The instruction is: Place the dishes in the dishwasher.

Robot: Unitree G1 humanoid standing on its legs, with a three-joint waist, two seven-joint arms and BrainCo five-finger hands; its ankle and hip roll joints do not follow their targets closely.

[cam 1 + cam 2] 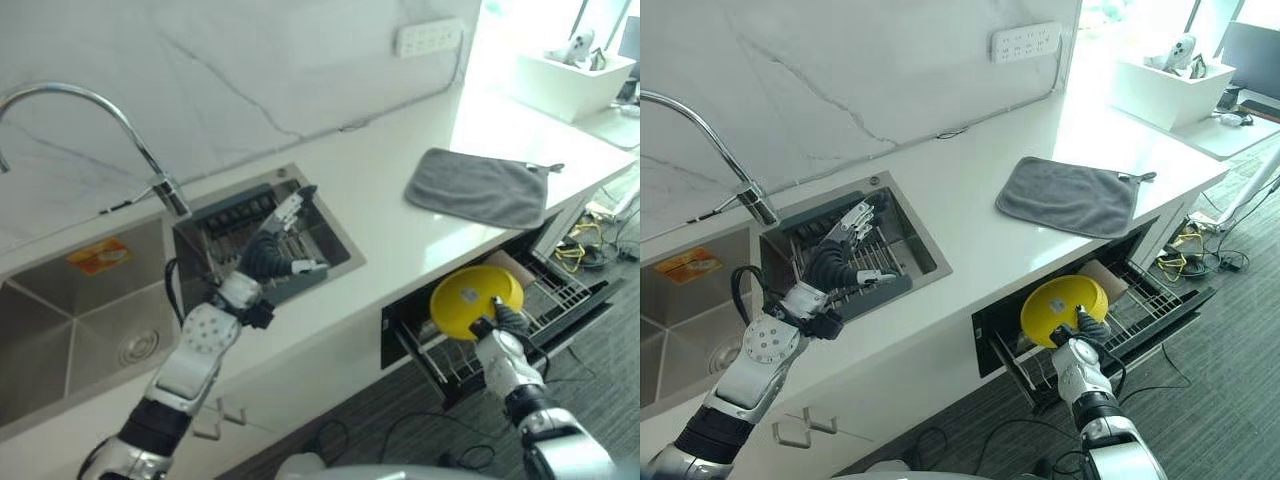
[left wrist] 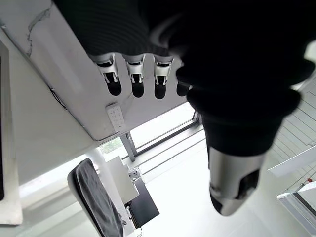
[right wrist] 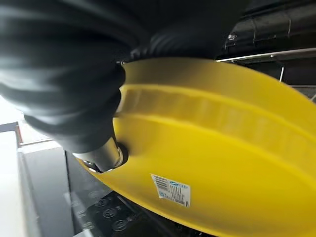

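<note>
At the left, the left hand hangs over the dark dish rack set in the sink opening, its fingers fairly straight and spread, the thumb held apart, and nothing held between them; the rack's ribs lie just beyond the fingertips, and the tap stands further off to that hand's outer side. No dishes are left in the rack. Below the grey cloth on the counter, the right hand grips the yellow plate by its lower rim, thumb and fingers pinched on the edge; in the right wrist view the plate's underside sits right against the thumb. The plate is tilted nearly on edge above the pulled-out dishwasher rack, the wires just beyond and below the fingertips. The step in hand looks like loading this plate. The next move probably calls for lowering it between the rack's tines, keeping it upright, then loosening the pinch once the wires bear it.
</note>
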